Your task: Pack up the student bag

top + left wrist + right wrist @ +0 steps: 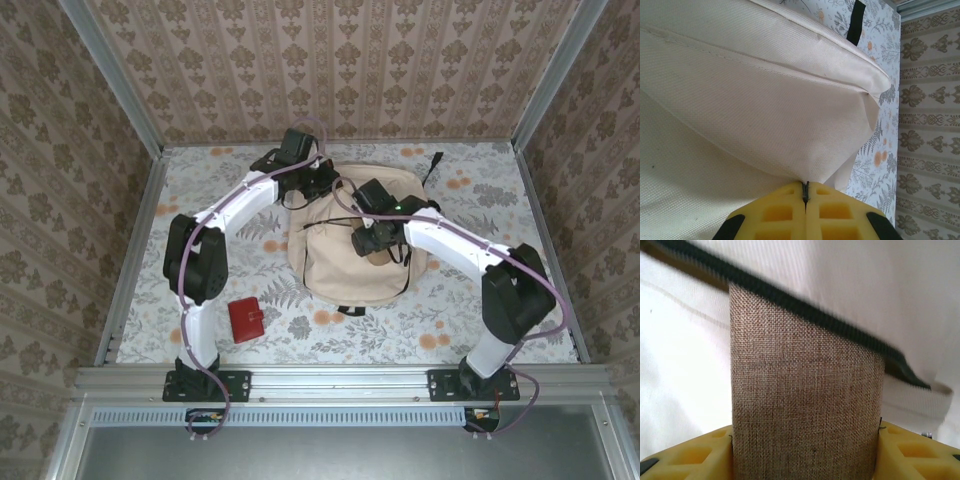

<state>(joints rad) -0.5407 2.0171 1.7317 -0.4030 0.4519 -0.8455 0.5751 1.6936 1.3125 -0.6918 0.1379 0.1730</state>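
Observation:
The student bag [345, 275], a large beige backpack, lies in the middle of the table. My left gripper [318, 185] is at its far left edge. In the left wrist view this gripper [805, 187] is shut on a thin dark bit of the bag's edge, and the beige cloth [765, 100] is pulled up taut from it. My right gripper [372, 243] is over the bag's upper middle. It [805, 440] is shut on a flat brown woven pouch [805, 380], whose far end goes under the bag's dark zipper [815, 315].
A red wallet [245, 320] lies on the floral tablecloth near the left arm's base. A black strap [437, 165] [856, 22] trails from the bag's far right corner. Patterned walls close off the table on three sides.

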